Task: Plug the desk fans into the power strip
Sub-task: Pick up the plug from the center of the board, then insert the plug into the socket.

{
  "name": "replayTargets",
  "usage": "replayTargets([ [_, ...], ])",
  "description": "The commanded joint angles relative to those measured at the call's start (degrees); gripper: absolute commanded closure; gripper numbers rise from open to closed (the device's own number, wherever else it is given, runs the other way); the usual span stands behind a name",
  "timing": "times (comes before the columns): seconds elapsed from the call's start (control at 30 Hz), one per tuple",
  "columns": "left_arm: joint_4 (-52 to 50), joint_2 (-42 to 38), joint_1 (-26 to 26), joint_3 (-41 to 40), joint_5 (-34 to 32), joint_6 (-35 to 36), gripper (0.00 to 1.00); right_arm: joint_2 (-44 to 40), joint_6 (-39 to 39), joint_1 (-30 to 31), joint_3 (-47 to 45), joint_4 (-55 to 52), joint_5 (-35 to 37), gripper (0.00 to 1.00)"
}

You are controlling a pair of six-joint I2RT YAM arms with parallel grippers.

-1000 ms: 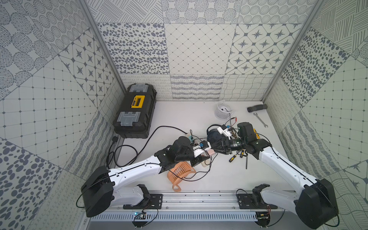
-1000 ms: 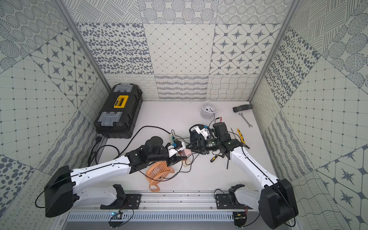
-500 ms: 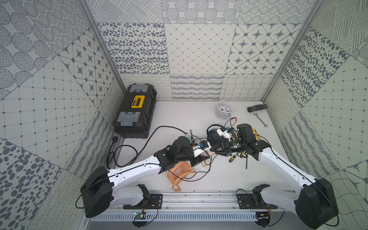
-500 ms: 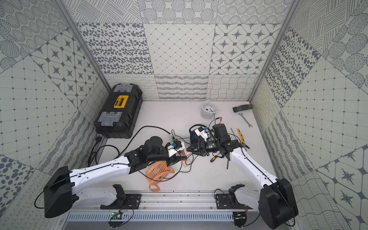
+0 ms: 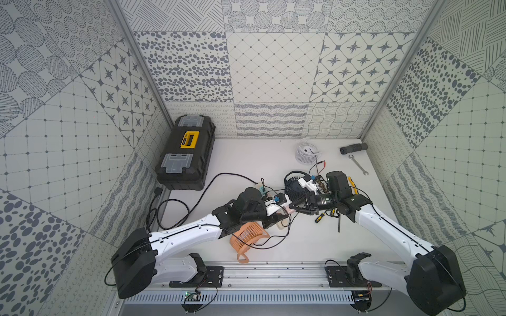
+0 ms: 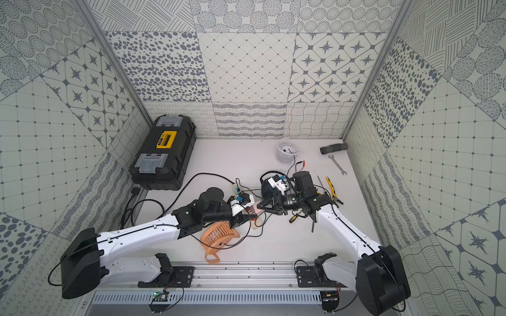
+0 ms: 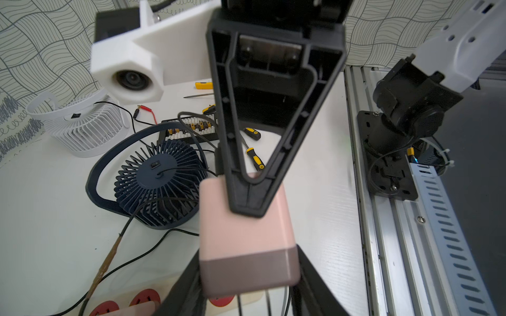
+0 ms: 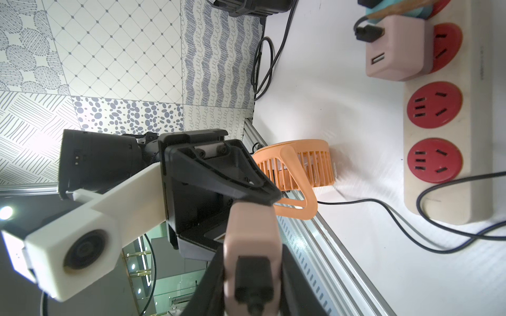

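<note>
Over the power strip (image 8: 476, 123), near its free end, I have both arms on one pink USB adapter cube (image 7: 246, 240), lifted clear of the sockets. My right gripper (image 7: 246, 210) is clamped on one end of the cube and my left gripper (image 8: 275, 197) pinches the opposite end, so each pincer is closed on that same cube. A black USB plug (image 8: 254, 279) sits in the cube's face, and I take its cable to be the desk fan's lead, though I cannot trace it to the orange fan (image 8: 298, 164) beside the strip or the navy fan (image 7: 158, 180) beyond it. The strip lies flat on the table. On it a second pink adapter (image 8: 397, 46) is already seated in a socket, and two red sockets (image 8: 434, 105) next along from it are empty. I judge the task part done, with the plug in hand but not inserted. What remains is to let one arm release, line the prongs up over a free socket, and press the cube home.
</note>
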Motion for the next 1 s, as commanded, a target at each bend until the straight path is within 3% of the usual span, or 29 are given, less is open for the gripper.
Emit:
replayTargets([
  [0.0, 6.0, 0.1, -0.2, -1.6, -1.8, -4.2, 0.57, -2.0, 0.7, 0.4, 0.1, 5.1, -0.1, 0.87],
  [0.1, 10.2, -1.5, -0.1, -5.0, -6.7, -9.0, 0.33, -3.4, -0.2, 0.5, 0.3, 5.1, 3.0, 0.93],
  [0.27, 11.1, -4.8, 3.9, -8.8, -10.7, -20.9, 0.21, -6.9, -1.9, 0.8, -0.6, 4.5, 11.7, 1.00],
  [0.43, 9.6, -3.8, 14.0, -9.2, -1.4, -35.9, 0.22, -7.9, -8.1, 5.5, 1.7, -3.3, 28.3, 1.00],
  [0.57, 9.9, 0.3, 19.0, -8.8, 3.7, -43.2, 0.27, -4.3, -14.0, 16.1, 8.0, -12.6, 48.4, 1.00],
  [0.7, 13.0, 5.2, 21.7, -10.1, 4.6, -48.5, 0.37, 1.5, -15.6, 24.4, 12.7, -16.0, 62.5, 1.00],
  [0.83, 17.9, 10.4, 22.9, -11.5, 6.4, -52.4, 0.43, 9.2, -16.8, 30.0, 17.7, -18.0, 70.8, 1.00],
  [0.97, 22.1, 15.3, 22.9, -11.5, 8.2, -54.9, 0.49, 15.8, -18.1, 31.5, 22.1, -18.6, 72.9, 0.99],
])
